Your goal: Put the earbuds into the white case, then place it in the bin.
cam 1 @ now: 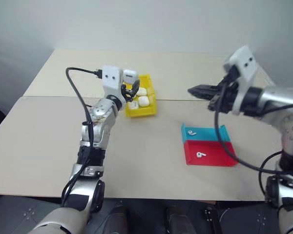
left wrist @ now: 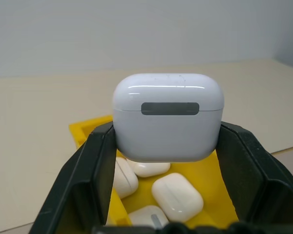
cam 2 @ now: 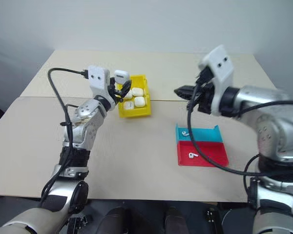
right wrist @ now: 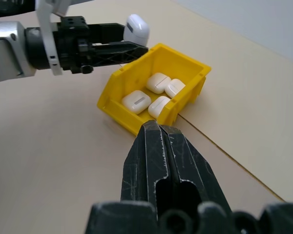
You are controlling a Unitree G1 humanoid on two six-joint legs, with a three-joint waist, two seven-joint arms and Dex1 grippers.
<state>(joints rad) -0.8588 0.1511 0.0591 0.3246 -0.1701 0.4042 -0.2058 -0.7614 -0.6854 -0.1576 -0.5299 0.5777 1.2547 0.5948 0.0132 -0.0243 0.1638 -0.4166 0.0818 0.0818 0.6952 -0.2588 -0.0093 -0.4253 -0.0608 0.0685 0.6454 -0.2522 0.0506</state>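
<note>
One white case (left wrist: 167, 117) was pinched between the left gripper's (cam 1: 132, 89) closed jaws above the bin (right wrist: 118, 85); the right gripper (right wrist: 158, 134) was shut, empty. An early release risked a rim bounce.

glossy white case (left wrist: 167, 117), yellow plastic bin (right wrist: 124, 117).

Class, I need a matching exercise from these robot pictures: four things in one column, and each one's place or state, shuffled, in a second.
Things:
1. white case
2. yellow bin
3. right gripper
4. two earbuds

Places or states:
A. lying on the teal and red tray
B. shut, holding nothing
C. held in the left gripper above the bin
D. holds four cases already

Pairs: 1-C, 2-D, 3-B, 4-A
</note>
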